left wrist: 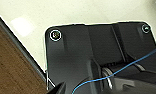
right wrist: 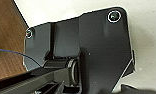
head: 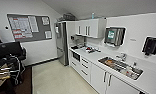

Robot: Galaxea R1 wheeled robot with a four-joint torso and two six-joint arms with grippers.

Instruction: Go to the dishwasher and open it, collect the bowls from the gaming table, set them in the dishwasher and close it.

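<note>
Nearest: white cabinet doors (head: 106,79) under the near end of the worktop (head: 154,80), on my right.
Worktop: runs away from me along the right wall, with the sink (head: 120,67) set into it, to the tall fridge (head: 61,43) at its far end.
Dishwasher: I cannot tell which front it is; the dark-fronted unit (head: 76,56) under the worktop's far end, just beside the fridge, looks like a built-in microwave.
Bearing of that dark-fronted unit: ahead and slightly right, across open floor (head: 56,80); its front faces the floor.
Nearer arm: the right, I judge.
Pincers: apart or together, I cannot tell.
Gaming table: rods with handles (head: 0,73) at my left.
</note>
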